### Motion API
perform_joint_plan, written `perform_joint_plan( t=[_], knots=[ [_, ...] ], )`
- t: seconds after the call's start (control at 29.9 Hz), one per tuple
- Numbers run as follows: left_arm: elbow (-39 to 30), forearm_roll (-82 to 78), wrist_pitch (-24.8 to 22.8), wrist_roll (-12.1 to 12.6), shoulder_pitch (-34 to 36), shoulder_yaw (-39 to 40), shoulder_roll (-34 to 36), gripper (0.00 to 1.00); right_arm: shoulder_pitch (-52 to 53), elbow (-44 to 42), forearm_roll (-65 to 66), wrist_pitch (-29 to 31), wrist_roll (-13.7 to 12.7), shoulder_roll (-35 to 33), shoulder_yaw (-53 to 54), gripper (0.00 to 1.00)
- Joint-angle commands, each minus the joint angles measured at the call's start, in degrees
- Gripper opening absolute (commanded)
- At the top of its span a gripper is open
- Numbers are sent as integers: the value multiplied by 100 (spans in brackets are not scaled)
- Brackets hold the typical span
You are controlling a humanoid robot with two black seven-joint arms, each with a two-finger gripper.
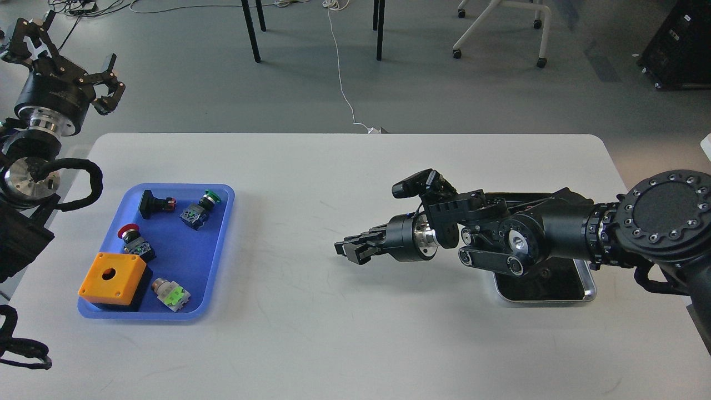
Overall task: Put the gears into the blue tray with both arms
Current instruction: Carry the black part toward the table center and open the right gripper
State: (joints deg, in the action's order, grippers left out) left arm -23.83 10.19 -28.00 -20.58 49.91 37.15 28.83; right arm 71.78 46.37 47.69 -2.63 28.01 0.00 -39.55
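Note:
The blue tray [186, 253] lies at the table's left and holds push-button switches and an orange box. My right gripper [348, 251] hovers low over the middle of the table, well right of the blue tray. Its fingers are pressed together, and anything pinched between them is too small and dark to make out. My left gripper [66, 55] hangs open beyond the table's far left corner, with nothing between its fingers. No gears show; my right arm covers most of the silver tray's dark inside.
The silver metal tray [587, 289] sits at the right under my right forearm. In the blue tray are an orange box [113, 279], a red-capped switch [133, 239] and a green-capped switch [200, 208]. Chair and table legs stand on the floor behind.

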Motion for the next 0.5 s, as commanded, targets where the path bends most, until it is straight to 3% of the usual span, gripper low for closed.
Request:
perform_joint_plan(
  t=[0.0, 0.23, 0.33, 0.47],
  knots=[
    [-7, -8, 0, 1, -7, -6, 8, 98, -269, -347, 4, -88, -1, 0, 149, 17],
    [-7, -8, 0, 19, 37, -6, 8, 98, -437, -480, -5, -97, -1, 0, 255, 24],
    [-7, -8, 0, 10, 37, -6, 0, 98, -411, -471, -5, -97, -1, 0, 255, 33],
    [-7, -8, 0, 10, 37, -6, -9, 98, -323, -419, -14, -97, -1, 0, 255, 58]
  ],
)
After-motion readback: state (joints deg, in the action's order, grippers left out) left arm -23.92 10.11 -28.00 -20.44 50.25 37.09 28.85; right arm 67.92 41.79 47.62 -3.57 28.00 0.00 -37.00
